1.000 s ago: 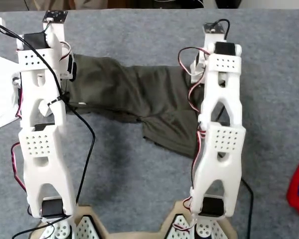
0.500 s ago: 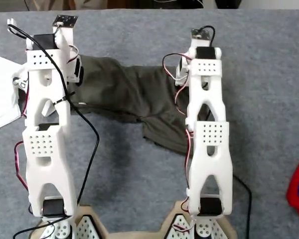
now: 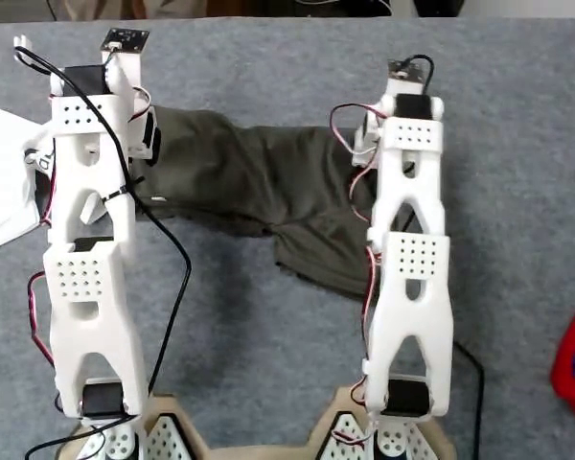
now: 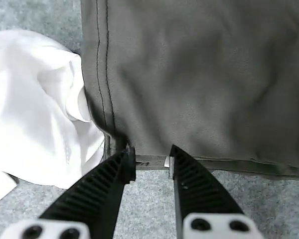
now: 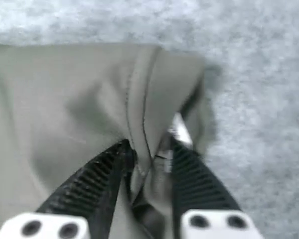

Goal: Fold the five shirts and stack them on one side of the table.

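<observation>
The olive shirt (image 3: 259, 177) lies rumpled across the upper middle of the grey surface (image 3: 268, 364) in the high view, stretched between the two arms; a white shirt (image 3: 0, 182) sits at the left edge, touching its corner. The left claw (image 4: 150, 160) stands narrowly parted with its tips either side of the bottom hem near that corner, the cloth there flat rather than gathered; the right claw (image 5: 150, 159) is closing on a bunched ridge of olive fabric at the shirt's other end. If the left claw closes too shallow, the hem could slip free on lifting and skew the fold; it might also snag the white shirt alongside; the right claw's thick pinch may drag extra layers.
</observation>
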